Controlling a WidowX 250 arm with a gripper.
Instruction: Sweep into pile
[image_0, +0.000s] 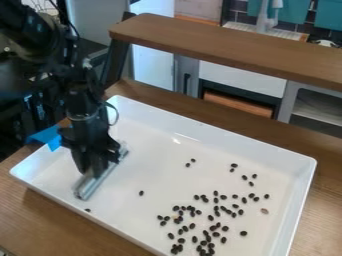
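Taking the clock from the middle of the white tray (227, 140), with twelve at the top of the view, the hand (97, 162) hangs at nine o'clock and is gripping a grey, bar-like sweeping tool (89, 185). The tool's long edge runs roughly from seven to one o'clock, low over the tray floor; whether it presses on the floor cannot be told. The tray sits on the wooden surface (40, 215), and the dark beans (216, 234) lie mostly between four and six o'clock, thickest toward five, loosely scattered rather than heaped. A lone bean (141, 193) is out toward seven, another (87, 210) is by the near wall toward eight, and a pair (193, 160) lies toward one. The step in hand looks to be lining up a sweep, with the pile still to be made. The next move would call for lowering the edge flat and pushing toward four or five o'clock, taking in the lone bean on the way. The one by the wall could easily slip past the tool's end and want a separate pass.
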